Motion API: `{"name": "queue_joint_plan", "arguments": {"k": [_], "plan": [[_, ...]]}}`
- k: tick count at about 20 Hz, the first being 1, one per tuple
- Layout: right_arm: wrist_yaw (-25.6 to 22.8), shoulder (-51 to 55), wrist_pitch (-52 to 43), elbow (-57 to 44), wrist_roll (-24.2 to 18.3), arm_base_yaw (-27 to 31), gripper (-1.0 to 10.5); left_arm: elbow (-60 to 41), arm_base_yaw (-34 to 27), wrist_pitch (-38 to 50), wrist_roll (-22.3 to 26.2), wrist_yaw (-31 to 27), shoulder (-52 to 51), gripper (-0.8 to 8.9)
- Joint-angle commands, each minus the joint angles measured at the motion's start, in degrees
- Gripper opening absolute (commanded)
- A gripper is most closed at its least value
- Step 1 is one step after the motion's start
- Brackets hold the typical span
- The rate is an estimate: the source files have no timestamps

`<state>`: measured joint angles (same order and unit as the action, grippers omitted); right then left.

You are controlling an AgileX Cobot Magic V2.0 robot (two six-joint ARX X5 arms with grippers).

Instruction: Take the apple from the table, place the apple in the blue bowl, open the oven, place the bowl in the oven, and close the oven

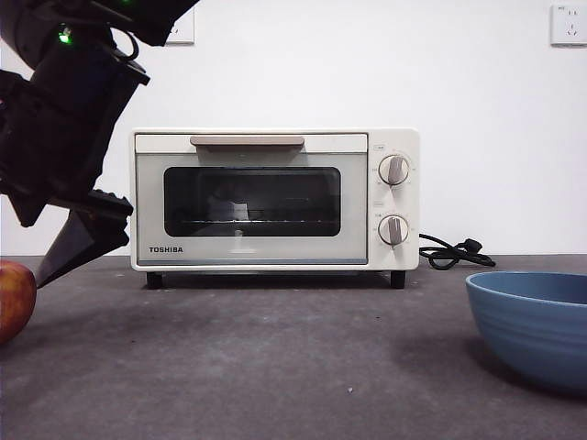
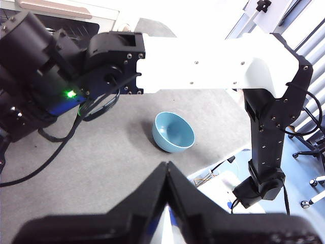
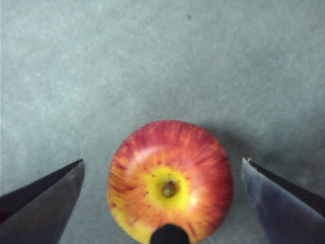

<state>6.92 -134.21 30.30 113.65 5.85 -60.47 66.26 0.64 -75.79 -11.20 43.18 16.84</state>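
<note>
Currently, the scene reads as follows.

Apple: round red apple (image 3: pixel 170 180) with a yellow patch around its stem, resting on the table, cut by the front view's left edge (image 1: pixel 14 298).

Right gripper: right gripper (image 3: pixel 162 190) directly above the apple, black jaws spread wide, one at the apple's 9 o'clock and one at its 3 o'clock, neither touching it. In the front view its dark arm comes down from the upper left, a jaw tip (image 1: pixel 78 243) just beside the apple.

Left gripper: left gripper (image 2: pixel 167 175) held high over the table, jaws pressed together, holding nothing.

Bowl: deep matte blue bowl (image 1: pixel 537 325) standing upright and empty, at the front view's 4 o'clock, well apart from the apple.

Oven: cream-white Toshiba toaster oven (image 1: pixel 275 197) behind both, dark glass door shut, beige bar handle (image 1: pixel 247 141) along the top, two round knobs (image 1: pixel 393 170) on the right, black cord (image 1: pixel 454 252) trailing beside it.

Table: dark grey matte table (image 1: pixel 275 357).
</note>
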Motion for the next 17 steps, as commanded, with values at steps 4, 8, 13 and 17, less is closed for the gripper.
{"name": "queue_joint_plan", "arguments": {"k": [4, 8, 13, 17], "plan": [[-0.5, -2.9, 0.0, 0.1, 3.1, -1.0, 5.1, 0.2, -0.1, 0.2, 0.1, 0.3, -0.3, -0.05], [-2.6, -3.3, -0.3, 0.1, 4.7, -1.8, -0.2, 0.2, 0.2, 0.2, 0.9, 0.3, -0.3, -0.05], [-4.0, -0.9, 3.3, 0.1, 6.0, -1.8, -0.1, 0.2, 1.0, 0.2, 2.5, 0.2, -0.3, -0.05], [-4.3, 6.0, 10.7, 0.1, 2.6, -1.8, -0.1, 0.2, 1.1, 0.2, 3.1, -3.6, -0.3, -0.05]]}}
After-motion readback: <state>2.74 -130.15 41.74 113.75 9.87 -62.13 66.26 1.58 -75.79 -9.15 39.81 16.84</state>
